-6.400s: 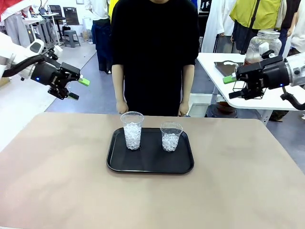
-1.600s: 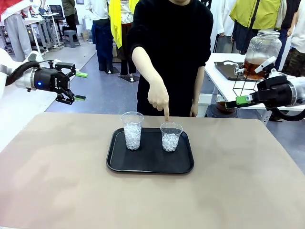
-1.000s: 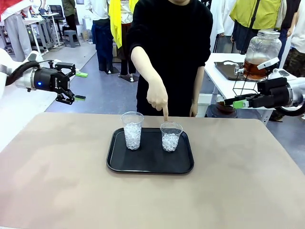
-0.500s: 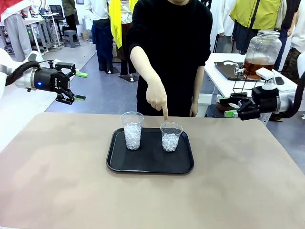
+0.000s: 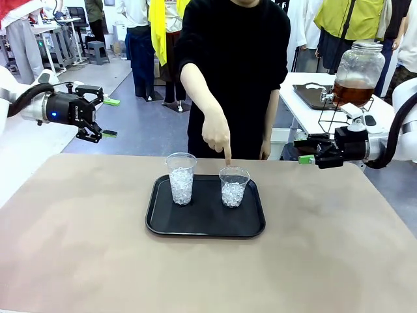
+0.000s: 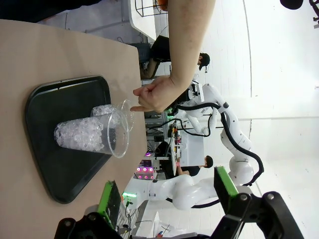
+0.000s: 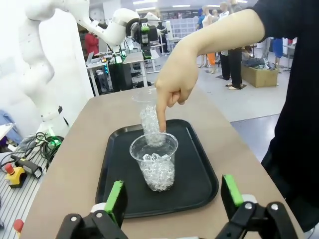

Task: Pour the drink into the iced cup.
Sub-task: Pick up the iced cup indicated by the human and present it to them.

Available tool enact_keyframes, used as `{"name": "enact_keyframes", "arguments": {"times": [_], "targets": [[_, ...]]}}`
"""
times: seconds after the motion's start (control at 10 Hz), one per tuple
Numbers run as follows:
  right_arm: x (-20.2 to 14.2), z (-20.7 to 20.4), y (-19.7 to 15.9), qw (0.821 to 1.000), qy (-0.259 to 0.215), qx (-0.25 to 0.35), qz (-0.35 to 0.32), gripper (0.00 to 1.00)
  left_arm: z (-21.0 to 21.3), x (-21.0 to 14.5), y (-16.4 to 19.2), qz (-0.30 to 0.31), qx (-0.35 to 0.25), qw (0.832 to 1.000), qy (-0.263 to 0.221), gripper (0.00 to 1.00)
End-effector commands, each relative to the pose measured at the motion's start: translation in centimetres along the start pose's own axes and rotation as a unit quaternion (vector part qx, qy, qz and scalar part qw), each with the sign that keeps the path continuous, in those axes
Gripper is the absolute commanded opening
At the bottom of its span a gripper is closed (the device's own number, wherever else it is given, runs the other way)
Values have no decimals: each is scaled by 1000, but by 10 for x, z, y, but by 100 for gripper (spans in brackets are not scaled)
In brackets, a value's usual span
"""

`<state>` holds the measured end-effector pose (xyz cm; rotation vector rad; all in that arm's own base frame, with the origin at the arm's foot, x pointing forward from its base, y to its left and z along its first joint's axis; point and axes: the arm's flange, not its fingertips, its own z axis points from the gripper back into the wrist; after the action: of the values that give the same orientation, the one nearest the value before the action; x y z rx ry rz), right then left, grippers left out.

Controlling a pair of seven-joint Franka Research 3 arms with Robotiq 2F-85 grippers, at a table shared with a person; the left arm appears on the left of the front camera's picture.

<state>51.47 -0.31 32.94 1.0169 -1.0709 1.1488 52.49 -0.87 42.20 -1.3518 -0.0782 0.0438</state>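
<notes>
Front, left gripper (image 5: pixel 109 118): jaws open, empty, in the air off the table's (image 5: pixel 98 248) far left corner.
Front, right gripper (image 5: pixel 303 150): jaws open, empty, at the far right edge, tips toward the cups.
Front, drink (image 5: pixel 352 94): amber, in the jar (image 5: pixel 358 62) on the side table behind the right arm — well apart from the cups.
Front, tray (image 5: pixel 208 222): left cup (image 5: pixel 180 178) and right cup (image 5: pixel 233 186) upright, both iced.
Left wrist, hand (image 6: pixel 154 93): above the farther cup's rim.
Right wrist, forefinger: points down at the right cup's far rim — open green pads (image 7: pixel 115 198) frame it.
</notes>
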Motion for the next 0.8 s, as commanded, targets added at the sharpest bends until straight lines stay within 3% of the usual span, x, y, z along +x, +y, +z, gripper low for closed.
{"name": "enact_keyframes", "arguments": {"times": [0.0, 0.3, 0.7], "targets": [[6, 2, 3, 1000, 11, 3, 8, 100, 1, 0, -2, -4, -3, 1000, -2, 100], [6, 2, 3, 1000, 11, 3, 8, 100, 1, 0, -2, -4, -3, 1000, -2, 100], [-17, -20, -5, 999, -32, 11, 20, 100, 1, 0, -2, -4, -3, 1000, -2, 100]]}}
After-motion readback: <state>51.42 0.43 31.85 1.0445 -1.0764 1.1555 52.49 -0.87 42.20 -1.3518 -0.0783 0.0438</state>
